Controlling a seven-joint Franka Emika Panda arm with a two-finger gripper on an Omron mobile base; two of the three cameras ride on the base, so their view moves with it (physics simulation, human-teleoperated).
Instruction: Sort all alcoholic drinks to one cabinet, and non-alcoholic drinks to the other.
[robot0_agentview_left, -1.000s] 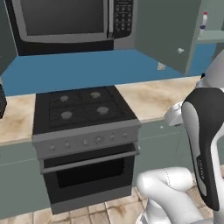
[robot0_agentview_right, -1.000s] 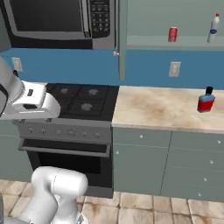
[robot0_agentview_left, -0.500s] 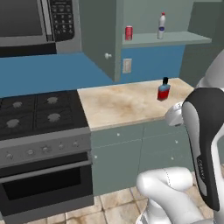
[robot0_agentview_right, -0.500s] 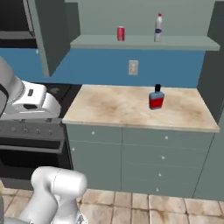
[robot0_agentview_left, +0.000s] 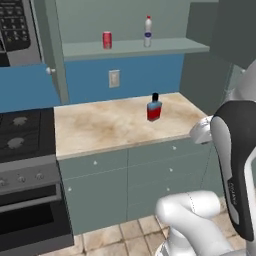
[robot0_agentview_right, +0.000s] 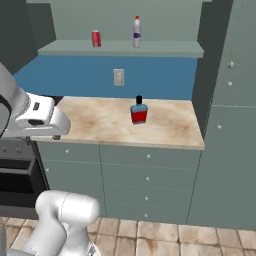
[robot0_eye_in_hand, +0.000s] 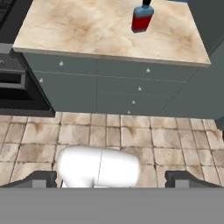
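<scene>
While the red soda can (robot0_agentview_left: 107, 40) and the white plastic bottle (robot0_agentview_left: 148, 32) stand well apart on the open cabinet shelf (robot0_agentview_left: 165, 47), the squat flat bottle (robot0_agentview_left: 154, 107) waits upright on the counter (robot0_agentview_left: 100, 125), far right. It is probably rigid, slick glass, best pinched across its flat faces. Right of it, the gripper (robot0_eye_in_hand: 112, 177) hangs over the floor, jaws spread wide and empty.

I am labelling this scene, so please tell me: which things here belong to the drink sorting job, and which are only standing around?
Job: squat flat bottle on the counter; red soda can and white plastic bottle on the cabinet shelf.

Standing around: stove, wall outlet, microwave.
</scene>
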